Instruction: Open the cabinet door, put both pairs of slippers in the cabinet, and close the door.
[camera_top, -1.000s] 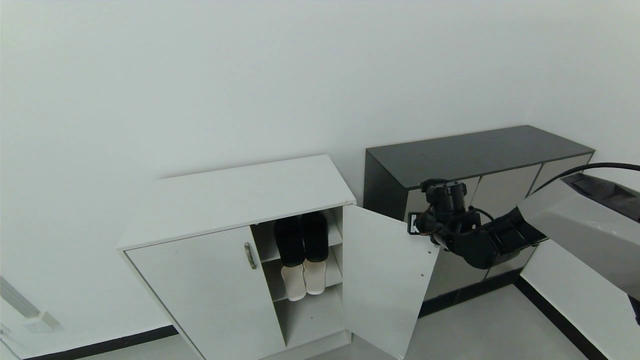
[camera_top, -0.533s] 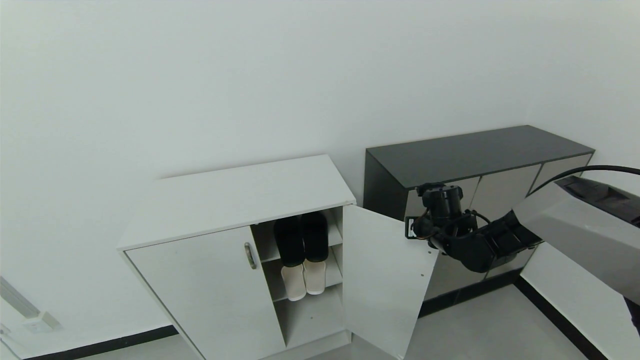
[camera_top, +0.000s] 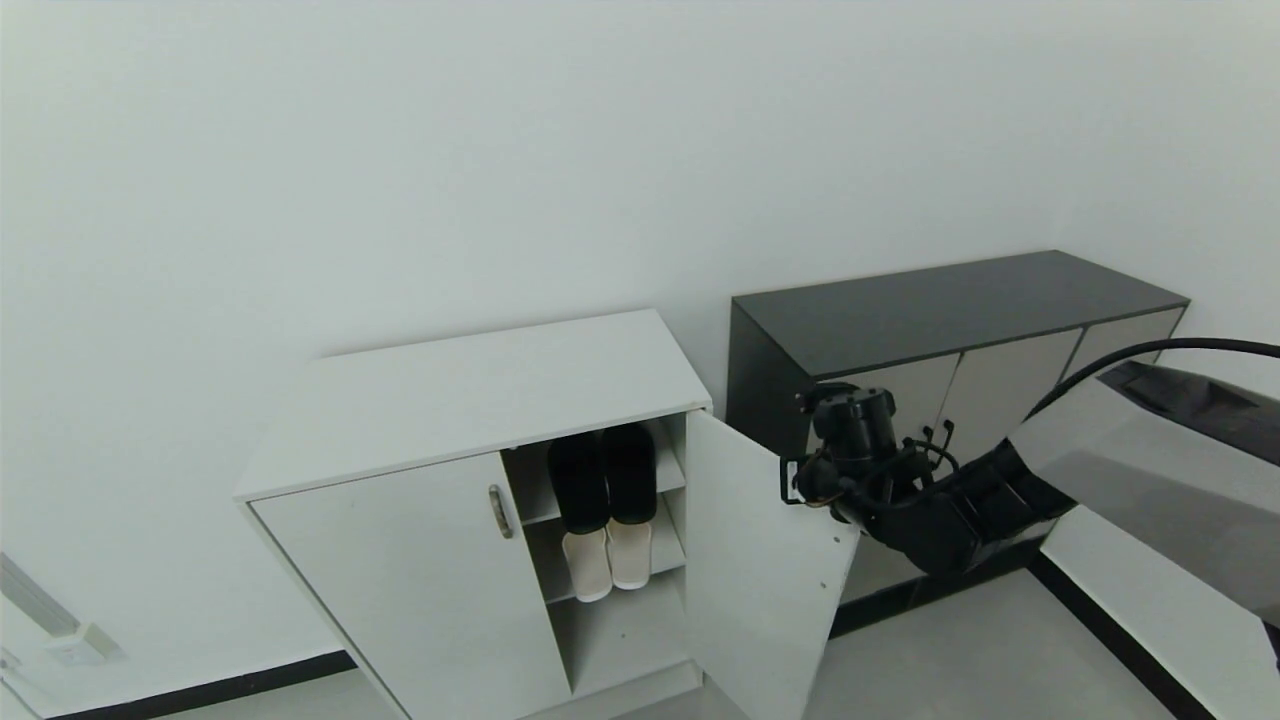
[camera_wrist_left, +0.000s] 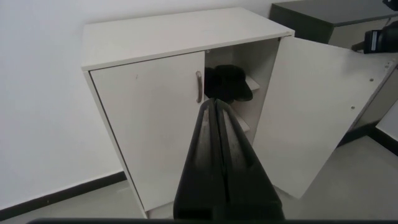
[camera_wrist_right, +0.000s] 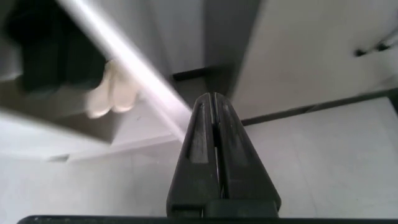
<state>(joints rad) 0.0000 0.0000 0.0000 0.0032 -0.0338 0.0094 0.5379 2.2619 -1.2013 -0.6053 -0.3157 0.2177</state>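
Observation:
The white cabinet (camera_top: 470, 390) has its left door (camera_top: 420, 590) closed and its right door (camera_top: 760, 560) standing partly open. Inside, black slippers (camera_top: 603, 475) lie on the upper shelf and cream slippers (camera_top: 605, 558) on the shelf below. My right gripper (camera_top: 797, 482) is at the open door's free edge, on its outer side, fingers shut. In the right wrist view, the right gripper (camera_wrist_right: 215, 99) meets the door edge (camera_wrist_right: 124, 56), with the cream slippers (camera_wrist_right: 115, 93) beyond. My left gripper (camera_wrist_left: 215, 102) is shut, held in front of the cabinet (camera_wrist_left: 149, 99), apart from it.
A dark-topped sideboard (camera_top: 950, 310) stands against the wall just right of the white cabinet, close behind the right arm. Grey floor (camera_top: 960, 660) lies open in front of both. A black skirting runs along the wall's foot.
My right gripper has moved left and slightly down against the open door's outer edge, and the door has swung some way toward the cabinet.

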